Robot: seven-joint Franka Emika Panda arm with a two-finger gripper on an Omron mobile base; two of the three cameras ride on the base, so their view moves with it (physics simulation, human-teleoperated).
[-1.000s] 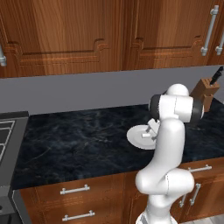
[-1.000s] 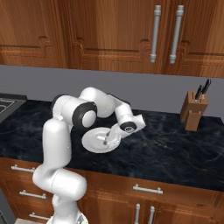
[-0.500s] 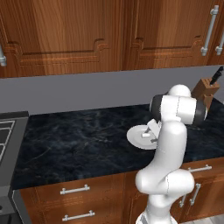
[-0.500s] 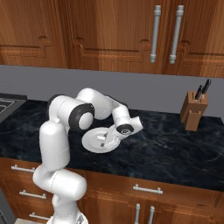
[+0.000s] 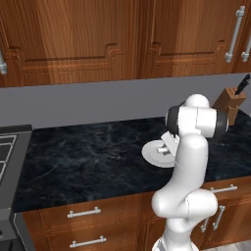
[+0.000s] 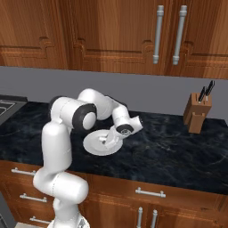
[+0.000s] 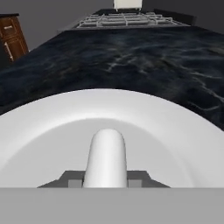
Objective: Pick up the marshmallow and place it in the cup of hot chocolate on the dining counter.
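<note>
The marshmallow (image 7: pixel 107 155) is a small white rounded block lying on a round white plate (image 7: pixel 179 131). My gripper (image 7: pixel 105 181) is low over the plate, and its dark fingertips (image 7: pixel 75 182) press against both sides of the marshmallow. From the base views the hand reaches down onto the plate (image 6: pixel 92 145) on a black marble counter, with the gripper (image 6: pixel 107 140) at the plate's middle. In the left base view the plate (image 5: pixel 151 154) is partly behind my arm. The cup of hot chocolate and the dining counter are out of view.
A wooden knife block (image 6: pixel 197 114) stands at the back right of the counter. A stove (image 5: pixel 7 147) borders the counter's left end. Wood cabinets hang above, and drawers (image 6: pixel 149 192) line the front.
The jaws have gone from wide open to closed against the marshmallow. The hand has settled slightly lower over the plate. The base has not moved.
</note>
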